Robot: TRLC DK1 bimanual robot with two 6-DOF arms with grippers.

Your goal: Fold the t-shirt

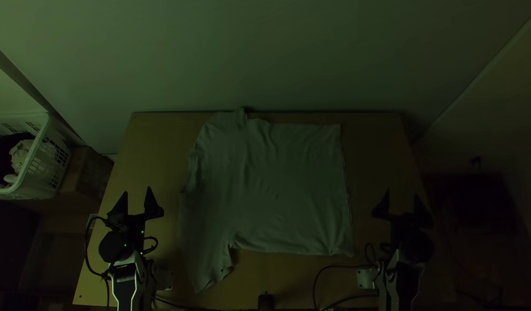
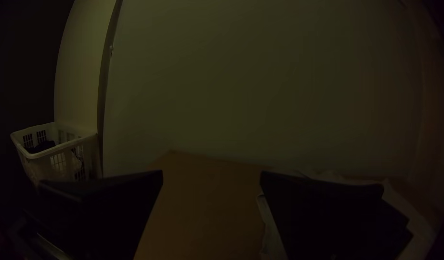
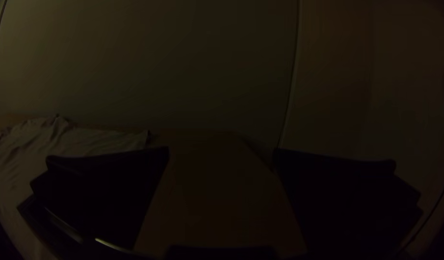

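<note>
Left gripper (image 1: 137,190) and right gripper (image 1: 402,193) are hanging open beside the spread t-shirt (image 1: 283,187), the first fold probably needing an edge grasp.

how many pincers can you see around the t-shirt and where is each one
2. The left pincer is open, to the left of the t-shirt in the top view; the right pincer is open, to its right.

The shirt (image 1: 283,190) is plain, pale grey as far as the dimness lets on; the desk (image 1: 380,155) tan, the basket (image 1: 40,141) white, both claws (image 1: 136,203) black.
</note>
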